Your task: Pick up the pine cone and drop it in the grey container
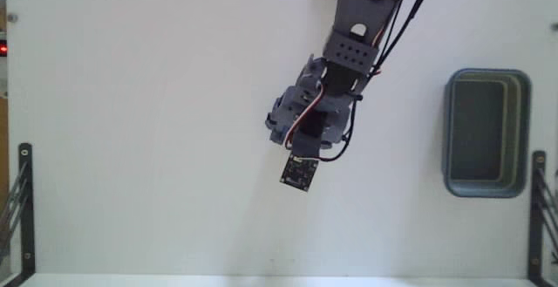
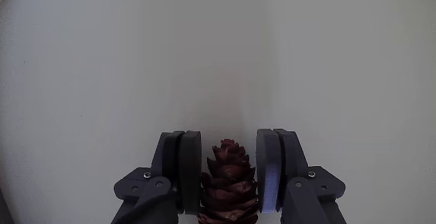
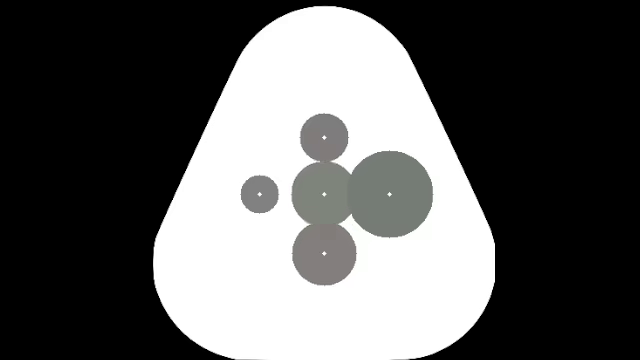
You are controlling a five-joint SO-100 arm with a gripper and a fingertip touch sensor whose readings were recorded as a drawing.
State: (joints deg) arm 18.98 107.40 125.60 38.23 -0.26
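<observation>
- In the wrist view the pine cone (image 2: 229,183) stands between the two fingers of the claw (image 2: 231,173), tapered tip toward 12 o'clock; the pads sit against its flanks or just beside them, so the claw looks closed on the cone, though firm contact on both sides is hard to confirm.
- The cone is centred in the jaws, probably so its widest scales meet the pads squarely and it does not twist out.
- In the fixed view the arm (image 1: 344,56) reaches from 12 o'clock toward the middle of the white table (image 1: 131,147); the cone is hidden beneath the claw there.
- The grey container (image 1: 486,133) lies well apart, at about 3 o'clock from the claw, open side up, ready to receive the drop; the carry across is not yet done.
</observation>
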